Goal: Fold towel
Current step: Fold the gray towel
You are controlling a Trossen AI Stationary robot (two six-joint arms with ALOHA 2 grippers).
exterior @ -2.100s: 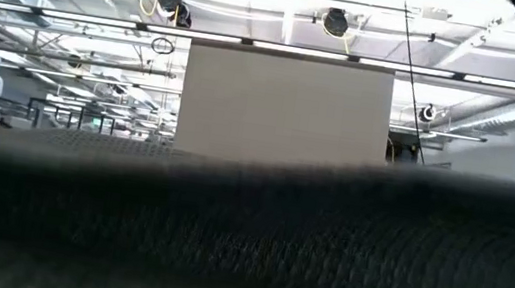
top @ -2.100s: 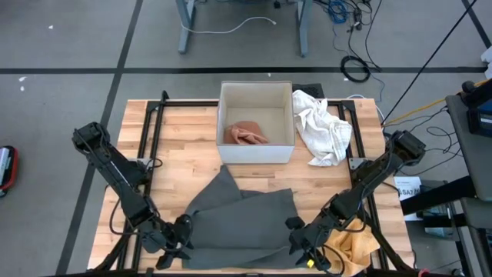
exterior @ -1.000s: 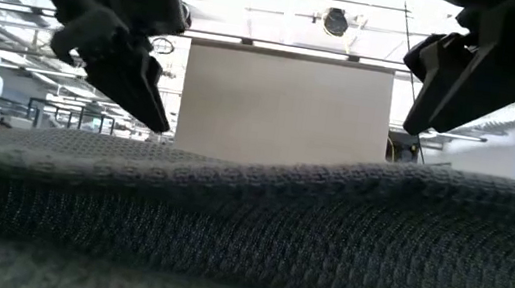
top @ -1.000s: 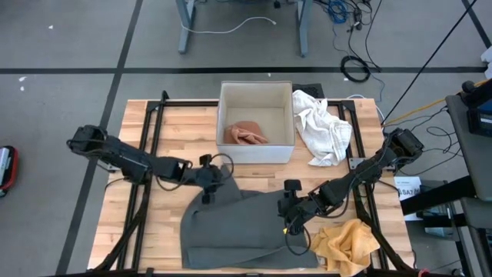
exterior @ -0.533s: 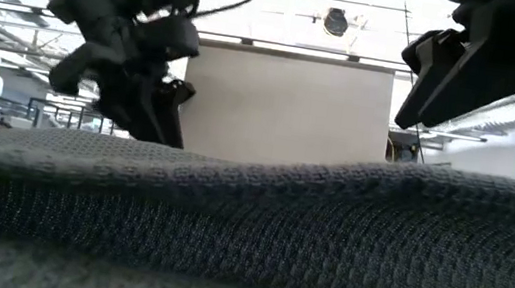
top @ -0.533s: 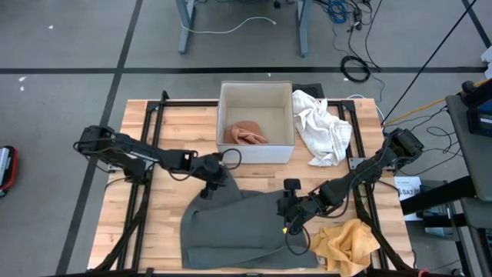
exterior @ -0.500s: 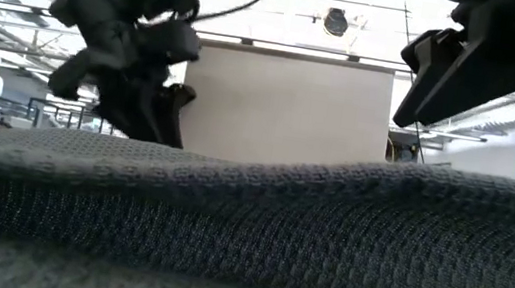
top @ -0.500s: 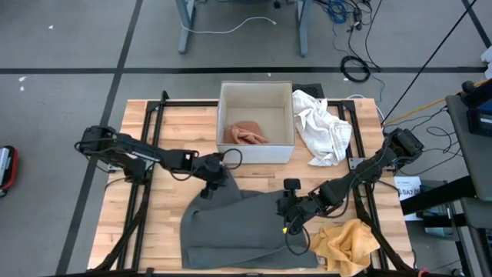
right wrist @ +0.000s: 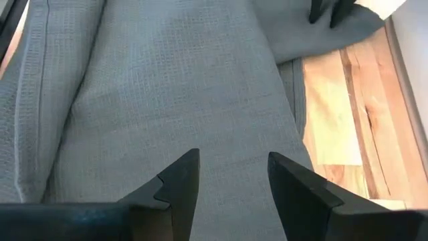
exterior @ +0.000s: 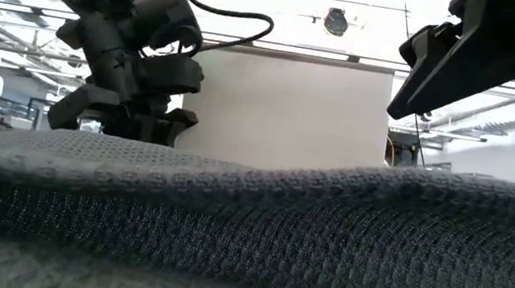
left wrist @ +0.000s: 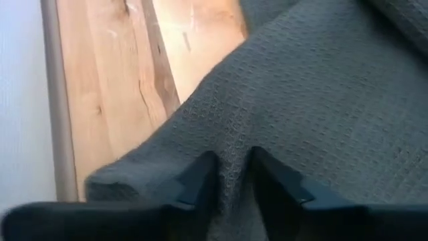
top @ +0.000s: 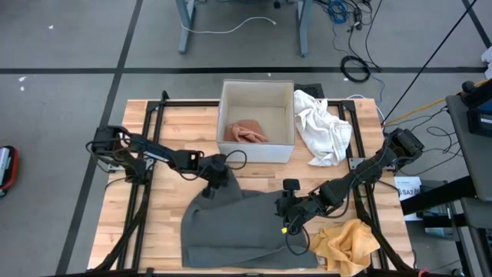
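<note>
Now left gripper [left wrist: 231,177] jaws narrowed, pinching towel [top: 231,223] fold; right gripper [right wrist: 231,175] jaws spread.

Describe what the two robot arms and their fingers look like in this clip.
Both arms are dark, slim and jointed, built of tube-like links with bulkier blocks at the joints. The left gripper has a thin black cable looping beside its wrist. The right gripper shows a small yellow mark near its tip. Seen from the wrist cameras, the fingers are flat, dark, matte and angular, tapering to narrow tips.
</note>
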